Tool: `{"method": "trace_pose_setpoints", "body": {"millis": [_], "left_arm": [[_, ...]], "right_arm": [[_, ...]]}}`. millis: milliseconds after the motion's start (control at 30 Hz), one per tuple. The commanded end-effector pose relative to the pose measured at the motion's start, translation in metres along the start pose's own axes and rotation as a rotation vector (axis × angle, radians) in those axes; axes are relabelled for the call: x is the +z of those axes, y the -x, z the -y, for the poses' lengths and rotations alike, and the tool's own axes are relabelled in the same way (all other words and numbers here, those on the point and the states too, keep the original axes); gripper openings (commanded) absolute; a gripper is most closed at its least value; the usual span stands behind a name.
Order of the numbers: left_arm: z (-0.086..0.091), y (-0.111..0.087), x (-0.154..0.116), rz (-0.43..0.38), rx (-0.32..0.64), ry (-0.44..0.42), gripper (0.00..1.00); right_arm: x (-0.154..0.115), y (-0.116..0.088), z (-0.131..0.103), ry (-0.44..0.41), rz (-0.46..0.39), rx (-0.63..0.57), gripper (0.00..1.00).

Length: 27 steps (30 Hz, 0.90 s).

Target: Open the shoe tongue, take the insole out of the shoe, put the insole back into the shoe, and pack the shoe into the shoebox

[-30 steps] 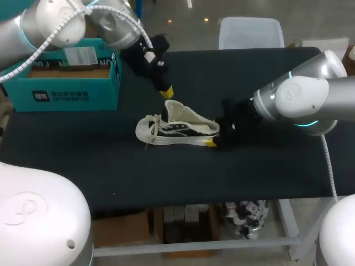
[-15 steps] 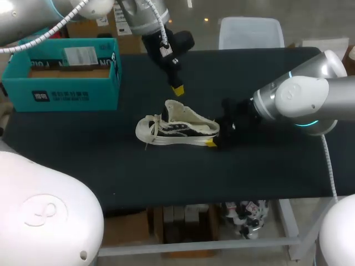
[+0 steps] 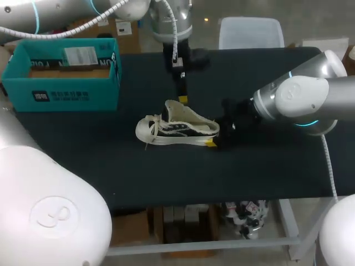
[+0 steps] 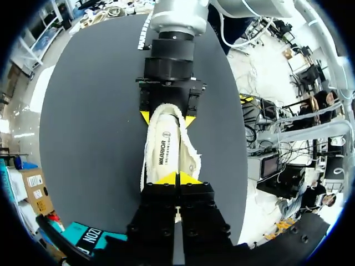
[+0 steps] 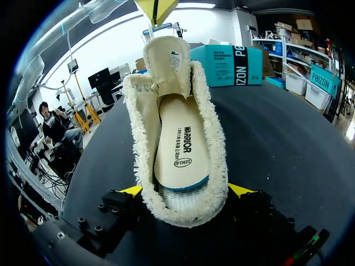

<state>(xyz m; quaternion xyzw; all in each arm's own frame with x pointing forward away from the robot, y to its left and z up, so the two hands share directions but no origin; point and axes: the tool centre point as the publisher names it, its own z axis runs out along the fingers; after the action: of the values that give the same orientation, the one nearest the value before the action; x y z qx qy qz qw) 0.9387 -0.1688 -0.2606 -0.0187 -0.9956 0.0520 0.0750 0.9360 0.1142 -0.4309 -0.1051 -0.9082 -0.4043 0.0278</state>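
Note:
A cream low shoe [image 3: 177, 130] lies on its sole mid-table, toe to the left, tongue [image 3: 176, 111] standing up. In the right wrist view its insole [image 5: 183, 149] lies flat inside. My right gripper [image 3: 213, 132] is shut on the shoe, one yellow finger on each side of the heel [image 5: 187, 191]. My left gripper [image 3: 182, 100] hangs shut and empty just above the tongue's top edge; the left wrist view has its closed tips [image 4: 177, 178] over the shoe [image 4: 166, 149]. The teal shoebox [image 3: 61, 77] stands open at the back left.
Loose laces [image 3: 145, 130] lie across the shoe behind the toe cap. The black table [image 3: 249, 166] has free room in front of the shoe and between the shoe and the box.
My left arm has swung from beside the shoebox rightwards and now points down at the tongue. The shoe and the right gripper have kept still.

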Motion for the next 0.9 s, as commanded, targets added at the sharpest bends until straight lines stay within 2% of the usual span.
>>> {"method": "trace_pose_setpoints", "body": {"millis": [33,267,600,733,900], "left_arm": [[0.004,-0.005,0.01,0.07,0.158,0.219,0.0],[-0.003,-0.01,0.033,0.093,0.198,0.197,0.0],[-0.018,0.001,0.064,0.131,0.216,0.051,0.0],[-0.018,0.004,0.071,0.147,0.254,0.016,0.0],[-0.016,0.004,0.081,0.114,0.292,-0.009,0.0]], "right_arm": [[0.003,0.002,0.007,0.001,-0.003,0.0,0.0],[0.003,0.002,0.007,0.001,-0.003,0.0,0.0],[0.003,0.002,0.007,0.001,-0.003,0.0,0.0],[0.003,0.002,0.007,0.001,-0.003,0.0,0.0],[0.003,0.002,0.007,0.001,-0.003,0.0,0.0]]}}
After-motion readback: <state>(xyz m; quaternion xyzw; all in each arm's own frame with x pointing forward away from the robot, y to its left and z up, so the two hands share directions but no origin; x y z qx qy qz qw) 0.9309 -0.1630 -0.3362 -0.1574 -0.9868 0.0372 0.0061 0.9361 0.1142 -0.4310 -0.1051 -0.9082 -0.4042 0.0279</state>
